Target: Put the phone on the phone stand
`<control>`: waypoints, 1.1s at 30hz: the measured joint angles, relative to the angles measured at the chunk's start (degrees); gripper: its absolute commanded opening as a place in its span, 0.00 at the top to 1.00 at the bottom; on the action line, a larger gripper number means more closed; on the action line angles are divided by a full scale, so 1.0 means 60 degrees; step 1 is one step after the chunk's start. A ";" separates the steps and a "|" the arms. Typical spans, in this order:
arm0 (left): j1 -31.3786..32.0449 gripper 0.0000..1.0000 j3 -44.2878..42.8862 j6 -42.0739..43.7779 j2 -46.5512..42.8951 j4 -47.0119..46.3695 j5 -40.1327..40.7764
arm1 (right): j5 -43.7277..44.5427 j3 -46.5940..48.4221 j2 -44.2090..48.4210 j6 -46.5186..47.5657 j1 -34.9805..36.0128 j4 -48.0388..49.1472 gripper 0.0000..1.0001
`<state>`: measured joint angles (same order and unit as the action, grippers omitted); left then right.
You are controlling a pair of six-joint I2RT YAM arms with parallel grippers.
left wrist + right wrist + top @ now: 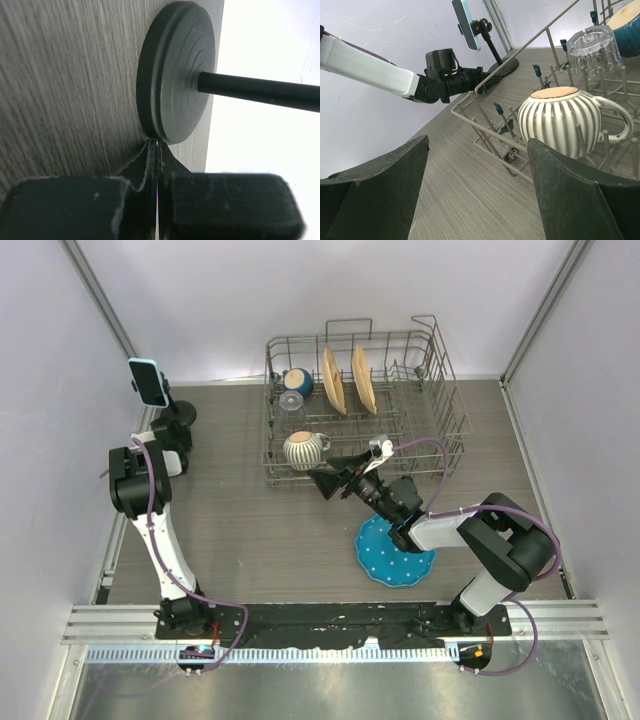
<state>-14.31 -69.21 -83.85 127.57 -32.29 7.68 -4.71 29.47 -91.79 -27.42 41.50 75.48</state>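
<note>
Step in hand, by my reading: the placement itself looked done. The phone (pixel 467 25) sat in the cradle at the top of the phone stand (pixel 175 70), above and beyond the left gripper (pixel 155 145). The left gripper was closed flat, jaws together with nothing between them. Its tips were touching or just short of the near rim of the stand's disc base; could not tell which. The post ran away from the disc, out past the fingertips.

The right gripper (pixel 477 150) stood wide, holding nothing. A striped mug (pixel 560 120) in the dish rack (pixel 420 390) lay just ahead of its right finger, with the phone well off ahead to its left.

Next move, as judged: back the left gripper off the base without nudging the disc, since the stand probably sits top-heavy with the phone on it.

Surface: grey wood-grain table (pixel 260 530), matte. Room: plain pale walls (pixel 40 440) closed in the bench on three sides. A blue dotted plate (pixel 395 552) lay beneath the right arm's wrist
</note>
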 measured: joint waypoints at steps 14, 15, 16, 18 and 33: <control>-0.0015 0.96 0.3821 -0.0965 -0.2047 -0.1716 -0.0765 | -0.0055 0.0000 -0.0011 -0.0022 -0.0080 0.0058 0.15; -0.0015 0.96 0.4218 -0.1005 -0.2444 -0.1712 -0.0863 | -0.0055 0.0000 0.0000 -0.0022 -0.0080 0.0055 0.15; -0.0015 0.96 0.4517 -0.1005 -0.2812 -0.1690 -0.0958 | -0.0055 -0.0004 0.0022 -0.0015 -0.0084 0.0036 0.15; -0.0015 0.96 0.5118 -0.0951 -0.3872 -0.1501 -0.1184 | -0.0051 -0.0022 0.0073 0.0018 -0.0095 -0.0022 0.15; 0.3810 0.91 0.2601 0.6320 -1.1777 0.3034 -0.0364 | -0.0015 -0.0102 0.0459 0.0182 -0.0124 -0.0157 0.15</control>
<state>8.56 -53.60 -45.93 56.90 -14.09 5.50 -4.80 28.86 -89.03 -26.33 40.75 74.54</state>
